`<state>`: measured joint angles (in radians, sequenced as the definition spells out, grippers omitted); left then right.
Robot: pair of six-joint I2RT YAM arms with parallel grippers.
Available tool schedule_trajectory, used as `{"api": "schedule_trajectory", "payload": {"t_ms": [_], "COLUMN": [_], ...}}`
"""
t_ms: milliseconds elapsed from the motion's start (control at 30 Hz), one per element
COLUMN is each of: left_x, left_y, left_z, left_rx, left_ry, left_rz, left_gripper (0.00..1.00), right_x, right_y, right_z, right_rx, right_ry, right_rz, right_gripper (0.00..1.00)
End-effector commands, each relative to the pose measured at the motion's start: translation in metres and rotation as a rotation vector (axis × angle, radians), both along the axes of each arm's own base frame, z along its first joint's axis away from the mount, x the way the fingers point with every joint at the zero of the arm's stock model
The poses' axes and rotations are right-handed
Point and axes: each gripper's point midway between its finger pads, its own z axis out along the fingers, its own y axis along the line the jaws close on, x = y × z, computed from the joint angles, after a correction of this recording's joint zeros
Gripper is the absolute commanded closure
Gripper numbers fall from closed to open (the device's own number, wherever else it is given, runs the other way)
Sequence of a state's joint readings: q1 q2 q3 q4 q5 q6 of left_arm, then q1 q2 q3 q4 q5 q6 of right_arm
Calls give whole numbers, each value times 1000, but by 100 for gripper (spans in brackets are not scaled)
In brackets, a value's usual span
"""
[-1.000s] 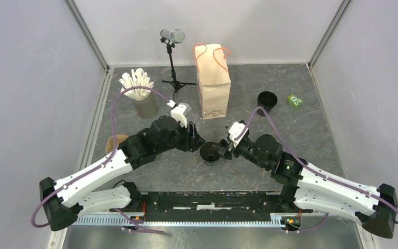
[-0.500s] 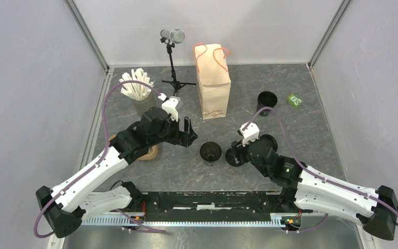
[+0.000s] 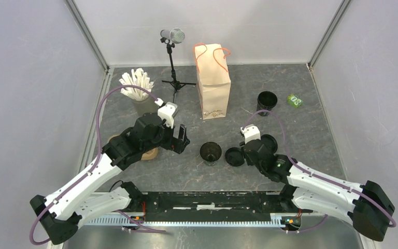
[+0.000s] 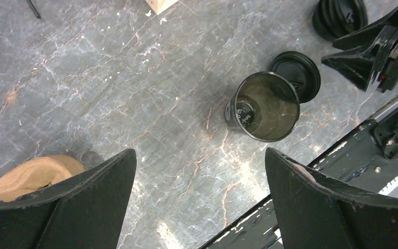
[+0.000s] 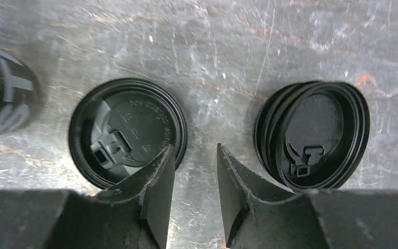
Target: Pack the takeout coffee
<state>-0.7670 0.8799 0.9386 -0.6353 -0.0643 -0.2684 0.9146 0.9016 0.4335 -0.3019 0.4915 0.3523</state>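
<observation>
Grey tabletop [image 3: 290, 88], open black cup [image 3: 210, 152], lid [image 3: 234, 156] beside, left tool [image 4: 199, 154] wide, right tool [image 5: 195, 150] narrow.

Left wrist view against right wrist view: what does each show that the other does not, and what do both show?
Only the left wrist: the open mouth of the black cup, a tan object, a corner of the paper bag. Only the right wrist: the sip holes moulded into the lids. Both: the black cup, the single lid beside it, the stack of lids, the grey table.
</observation>
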Motion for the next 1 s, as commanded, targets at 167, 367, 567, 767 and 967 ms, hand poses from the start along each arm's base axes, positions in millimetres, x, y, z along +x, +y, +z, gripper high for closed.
{"api": "schedule_trajectory", "payload": {"t_ms": [167, 367, 567, 767, 967], "left_x": [0, -2, -4, -5, 0], "left_y": [11, 11, 12, 9, 4], "left_z": [-5, -5, -4, -6, -12], "left_rx": [68, 66, 63, 56, 63], "left_ry": [-62, -66, -74, -55, -15], "left_rz": [-31, -50, -56, -63, -39], "left_gripper": [0, 0, 0, 0, 0], "right_x": [3, -1, -3, 1, 5], "right_y": [1, 6, 6, 0, 1], "right_z": [-19, -31, -40, -45, -43], "right_rx": [96, 139, 135, 149, 192], "right_ry": [55, 84, 106, 92, 74], "right_rz": [-18, 1, 9, -12, -22], "right_gripper": [61, 63, 64, 71, 77]}}
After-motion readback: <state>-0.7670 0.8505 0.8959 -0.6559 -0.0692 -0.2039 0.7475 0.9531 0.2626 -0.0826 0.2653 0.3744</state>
